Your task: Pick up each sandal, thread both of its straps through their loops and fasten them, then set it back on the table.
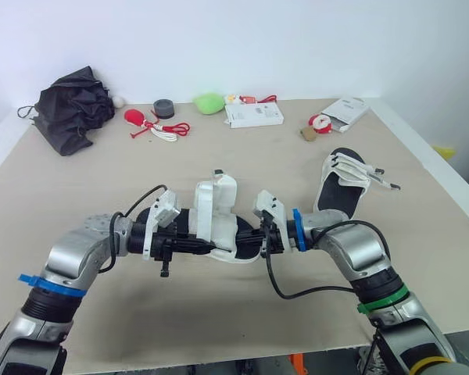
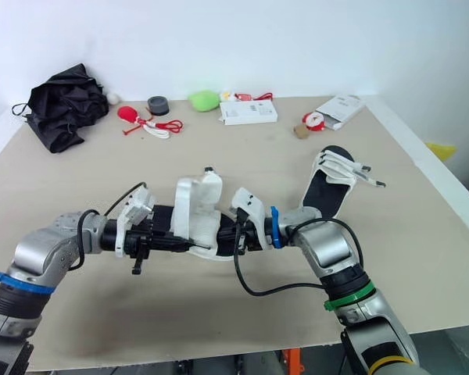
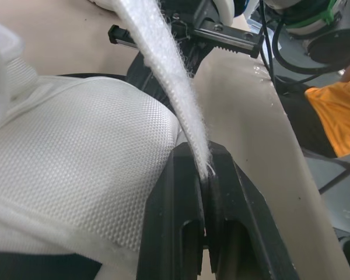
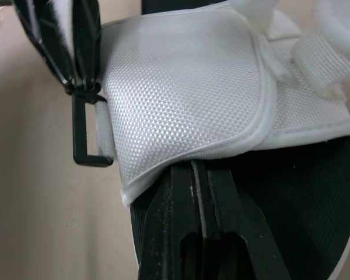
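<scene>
The robot has a white mesh sandal with a black sole (image 1: 215,215) between its two arms, resting on the pale brown table (image 1: 78,180). The right gripper (image 4: 201,169) has its two black fingers squeezed together at the edge of the white mesh, over the sole, I think so the shoe can't wobble. The left gripper (image 3: 205,169) has its fingers pinched tight on the tip of a fuzzy white strap (image 3: 169,64). The small black square loop (image 4: 84,134) sits at the side of the shoe, close to that strap, so I guess the job now is getting the strap through it. The other white sandal (image 1: 340,183) lies flat on the table, off to the robot's right, with its straps loose, so it looks not done yet. Far back lies a flat white box (image 1: 254,115) with some print on it, too small for me to read. I see no name on the sandals.
</scene>
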